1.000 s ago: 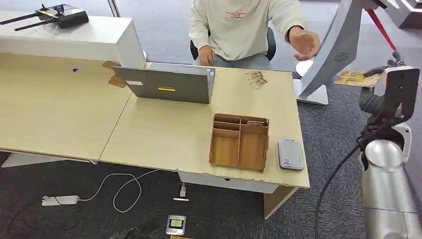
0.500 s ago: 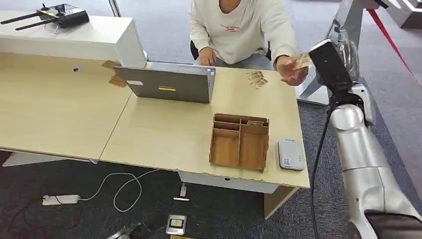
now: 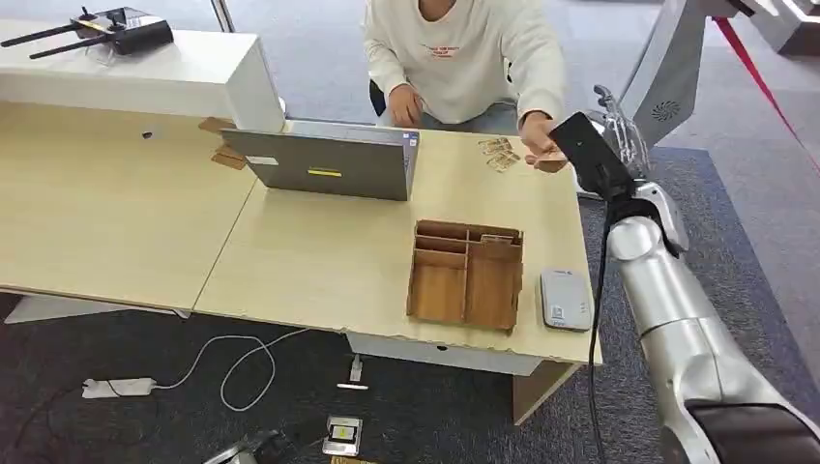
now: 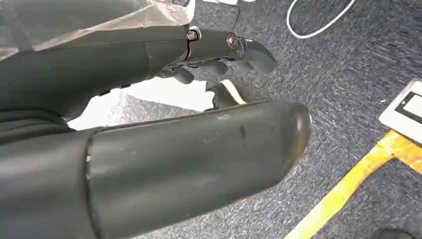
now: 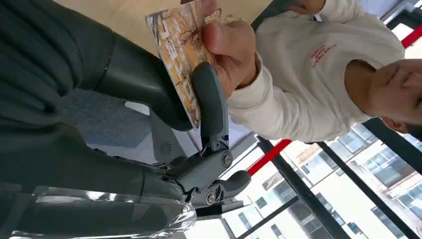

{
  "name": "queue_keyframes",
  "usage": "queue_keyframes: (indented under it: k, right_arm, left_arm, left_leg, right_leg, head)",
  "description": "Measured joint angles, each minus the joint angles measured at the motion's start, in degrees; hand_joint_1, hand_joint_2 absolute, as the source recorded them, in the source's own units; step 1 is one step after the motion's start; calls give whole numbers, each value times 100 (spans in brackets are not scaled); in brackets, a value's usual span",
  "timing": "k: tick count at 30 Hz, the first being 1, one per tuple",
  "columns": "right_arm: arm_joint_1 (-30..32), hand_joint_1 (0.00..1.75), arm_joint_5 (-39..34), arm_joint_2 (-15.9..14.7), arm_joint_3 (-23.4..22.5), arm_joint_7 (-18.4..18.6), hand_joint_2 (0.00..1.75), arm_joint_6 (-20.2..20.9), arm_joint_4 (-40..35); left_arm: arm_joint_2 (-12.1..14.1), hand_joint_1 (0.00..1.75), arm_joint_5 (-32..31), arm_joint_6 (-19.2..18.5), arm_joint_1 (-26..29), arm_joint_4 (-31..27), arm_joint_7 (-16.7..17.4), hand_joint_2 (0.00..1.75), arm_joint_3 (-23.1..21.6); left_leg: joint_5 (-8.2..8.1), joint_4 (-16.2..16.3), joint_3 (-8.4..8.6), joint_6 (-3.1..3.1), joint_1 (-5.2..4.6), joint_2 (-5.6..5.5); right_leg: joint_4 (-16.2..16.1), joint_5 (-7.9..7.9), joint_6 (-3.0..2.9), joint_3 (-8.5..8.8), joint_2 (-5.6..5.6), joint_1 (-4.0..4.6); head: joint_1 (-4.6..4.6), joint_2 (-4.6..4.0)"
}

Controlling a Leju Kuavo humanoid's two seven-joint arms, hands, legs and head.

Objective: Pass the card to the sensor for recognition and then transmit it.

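**Card changing hands at the desk's far right corner**

The robot's right hand [image 5: 164,99] is up past the far right corner of the desk [image 3: 319,261], its thumb and a dark finger pinching the card [image 5: 179,59] between them. The seated person's hand [image 5: 231,47] grips the same card from the other side, so both hold it at once. From the head view the right hand [image 3: 619,135] hangs just off the desk's right edge, beside the white stand [image 3: 667,87], with open carpet [image 3: 745,251] to its right and little room between stand and person.

On the desk, the wooden tray [image 3: 466,275] sits near the front right, and the grey sensor [image 3: 564,300] lies just beside it, close to the front edge and apart from the tray. A few loose cards [image 3: 498,153] lie near the far edge, by the person's reaching hand. The open laptop [image 3: 329,164] stands mid-desk with bare wood in front of it. A white cable [image 3: 242,362] loops on the carpet below the front edge.

The left hand [image 4: 219,55] hangs low over the carpet, its fingers loosely apart and holding nothing.

Compared with half a second ago, the right arm has dropped lower and swung in nearer the desk corner, and the person's hand has come down with it toward the loose cards.
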Motion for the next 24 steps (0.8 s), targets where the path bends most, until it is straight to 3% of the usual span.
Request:
queue_keyframes:
  k: [3,4,5,7,8,15,24]
  right_arm:
    - [0,175,-2,0,13,0,175,-2,103]
    - [0,126,-2,-2,19,-2,175,-4,140]
    - [0,9,-4,-2,30,-17,175,-7,177]
    - [-1,9,-11,0,44,-103,175,-22,241]
    - [-2,0,-11,2,48,-149,175,-44,276]
    - [-29,0,-55,39,59,-302,175,-324,501]
    - [-67,0,-149,-2,59,-365,175,-369,499]
  left_arm:
    - [0,0,-9,-37,-14,0,2,0,-15]
    - [0,0,-9,-57,-20,0,7,0,-17]
    - [0,0,-9,-63,-29,0,17,0,-20]
    - [0,0,-4,-66,-44,0,37,0,-20]
    - [0,0,4,-66,-49,0,37,0,-20]
    - [2,0,46,-52,-53,0,17,0,-20]
    - [26,0,72,-44,-52,0,2,0,-20]
  left_leg:
    - [-1,0,-1,1,0,0]
    - [-2,0,-1,2,0,1]
    - [-3,0,-1,2,0,1]
    - [-3,0,-1,3,0,1]
    - [-3,0,-1,3,1,1]
    - [-2,-1,0,2,1,2]
    - [-2,1,1,2,0,3]
  right_leg:
    - [0,-1,0,-2,0,0]
    - [0,-2,1,-2,0,0]
    - [0,-2,1,-2,0,0]
    - [0,-2,1,-2,0,0]
    - [0,-2,1,-2,0,0]
    - [0,-2,2,0,0,1]
    - [0,-1,2,0,1,0]
  head:
    - [0,0]
    - [0,0]
    - [0,0]
    - [0,0]
    - [-2,0]
    - [0,0]
    - [0,0]
